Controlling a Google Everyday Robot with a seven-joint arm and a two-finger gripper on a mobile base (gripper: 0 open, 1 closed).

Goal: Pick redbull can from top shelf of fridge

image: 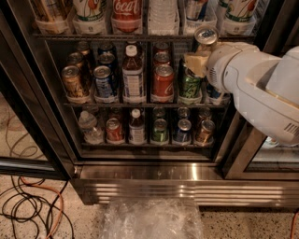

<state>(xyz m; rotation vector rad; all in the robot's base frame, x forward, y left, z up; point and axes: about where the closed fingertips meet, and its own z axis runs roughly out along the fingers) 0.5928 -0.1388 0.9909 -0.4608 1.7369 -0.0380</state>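
Note:
My gripper (200, 57), with tan fingers (195, 64) on a white arm coming in from the right, is shut on the redbull can (206, 36). The can is slim, with a silver top and pull tab facing the camera, tilted and held just in front of the top shelf's (93, 36) front edge, right of centre. The top shelf carries clear lane trays with tall cans and a red cola can (127, 9). The fridge (140, 179) has a dark frame and a shiny steel base strip.
The middle rack holds a red cola can (163, 81), a green can (190, 85) just under my gripper and a bottle (133, 74). The bottom rack (140, 144) holds short cans. Cables (28, 205) lie on the floor at left, and crinkled clear plastic (149, 219) lies in front.

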